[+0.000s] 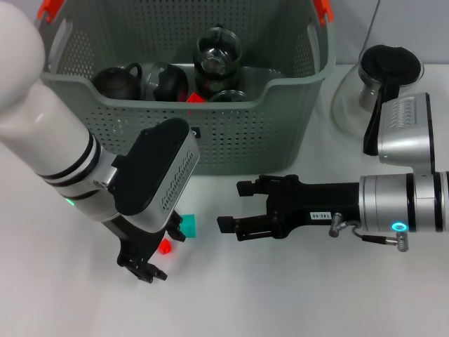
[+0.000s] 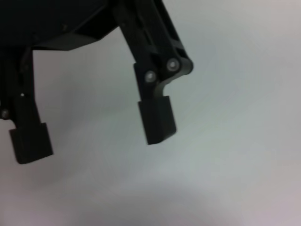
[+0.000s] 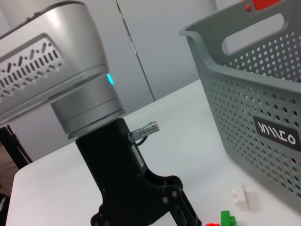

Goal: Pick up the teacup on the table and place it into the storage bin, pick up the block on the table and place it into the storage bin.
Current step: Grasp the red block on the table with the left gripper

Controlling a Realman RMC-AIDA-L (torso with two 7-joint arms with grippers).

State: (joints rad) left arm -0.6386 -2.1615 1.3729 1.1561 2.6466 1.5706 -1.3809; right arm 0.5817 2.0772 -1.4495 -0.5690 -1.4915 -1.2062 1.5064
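Head view — left gripper (image 1: 144, 270) downward, agape

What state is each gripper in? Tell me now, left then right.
Left gripper: jaws open, empty, low over the plain white tabletop.
Right gripper: jaws open, empty, above the tabletop.

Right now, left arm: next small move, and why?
Probably ease the left gripper back toward the red block and lower. Its fingers hang open over bare table, holding nothing, with the block beside them and not yet in the storage bin.
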